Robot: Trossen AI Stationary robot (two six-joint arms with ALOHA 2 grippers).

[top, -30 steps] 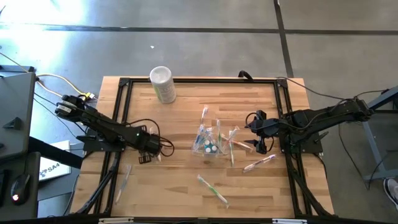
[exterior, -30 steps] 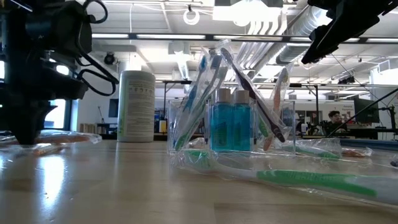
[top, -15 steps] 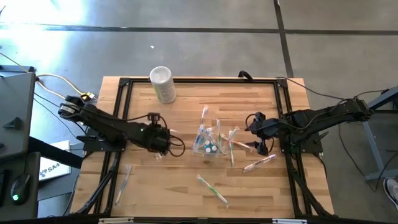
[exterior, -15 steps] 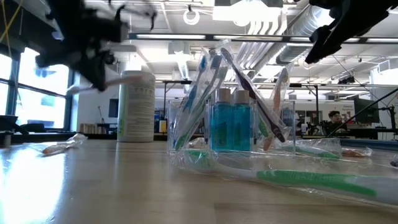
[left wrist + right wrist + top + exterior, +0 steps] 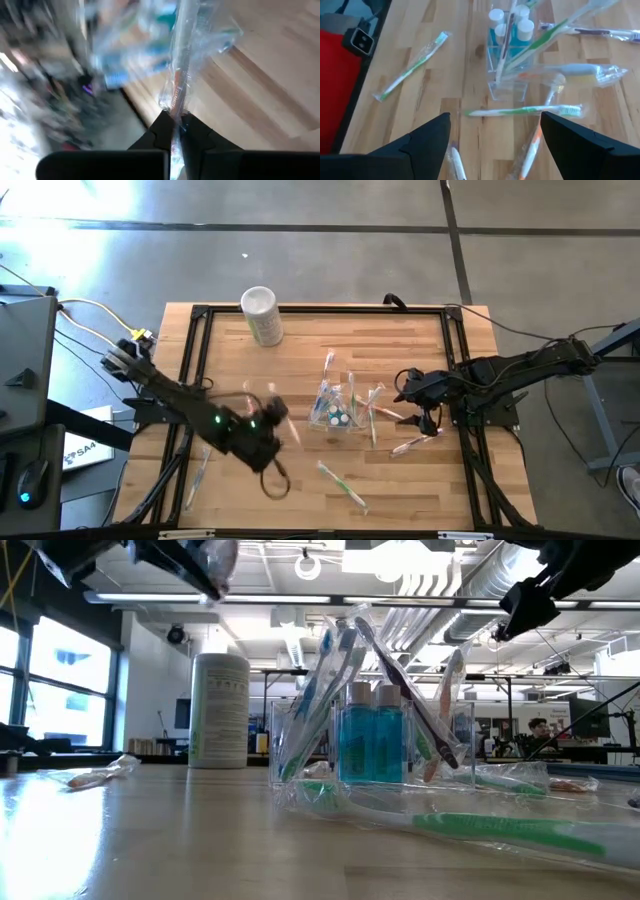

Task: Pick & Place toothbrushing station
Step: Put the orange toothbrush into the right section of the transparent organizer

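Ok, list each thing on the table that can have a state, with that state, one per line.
left gripper: shut on a wrapped toothbrush, raised off the table.
right gripper: open, empty, hovering near the clear cup.
clear cup: upright, holding teal tubes and leaning toothbrushes.
white cylinder: standing upright at the far edge.
green toothbrush: lying flat in its wrapper, near edge.
orange toothbrush: lying flat by the right gripper.

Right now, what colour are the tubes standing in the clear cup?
Teal-blue tubes with white caps, clearest in the low view.
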